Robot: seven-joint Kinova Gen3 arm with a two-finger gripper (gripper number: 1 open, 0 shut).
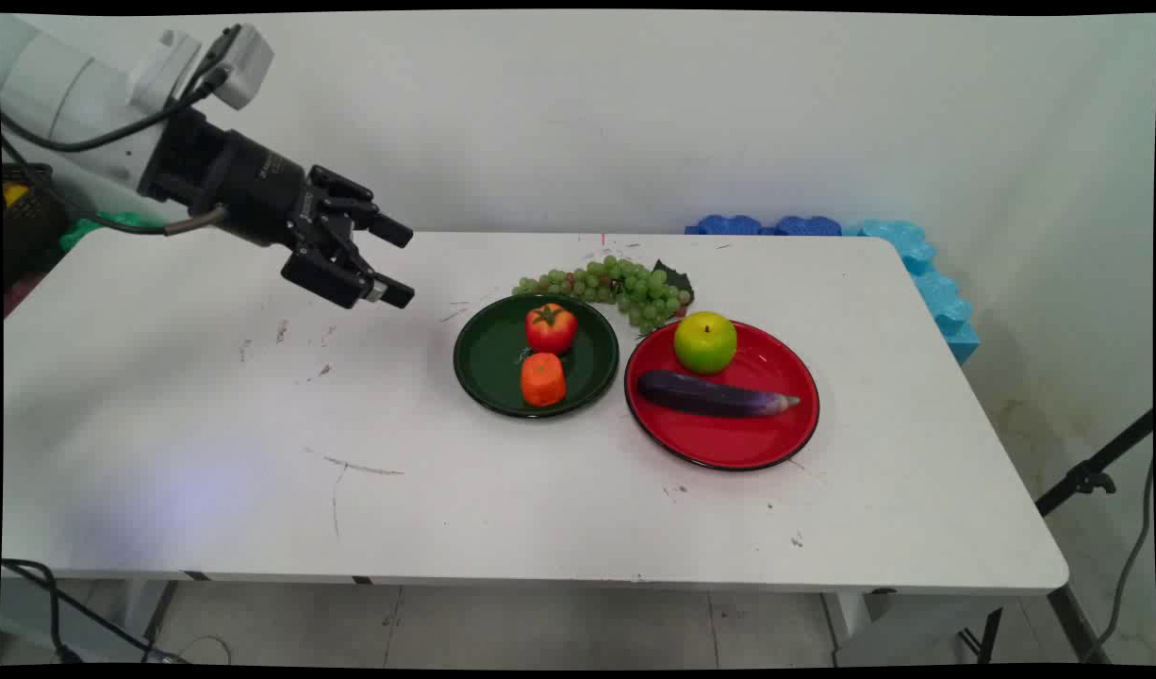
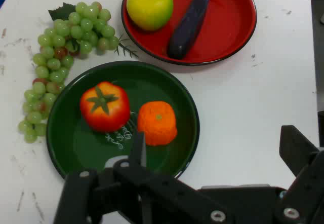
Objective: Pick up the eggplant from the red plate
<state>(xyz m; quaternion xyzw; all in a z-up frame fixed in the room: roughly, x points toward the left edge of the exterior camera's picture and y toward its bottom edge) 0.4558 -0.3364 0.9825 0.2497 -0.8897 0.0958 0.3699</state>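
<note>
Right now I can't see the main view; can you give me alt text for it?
A black gripper, fingers open and holding nothing, hovers over the white table left of a green plate holding a tomato and an orange. A red plate beside it holds an apple and eggplant; grapes lie behind both.

Two plates sit side by side mid-table: the left plate [image 1: 476,363] carries a tomato [image 1: 551,327] at 12 o'clock and an orange [image 1: 543,379] at 6 (nearly touching). The right plate [image 1: 729,443] holds an apple [image 1: 704,341] behind an eggplant [image 1: 710,394]. Grapes [image 1: 611,284] lie behind both.
</note>
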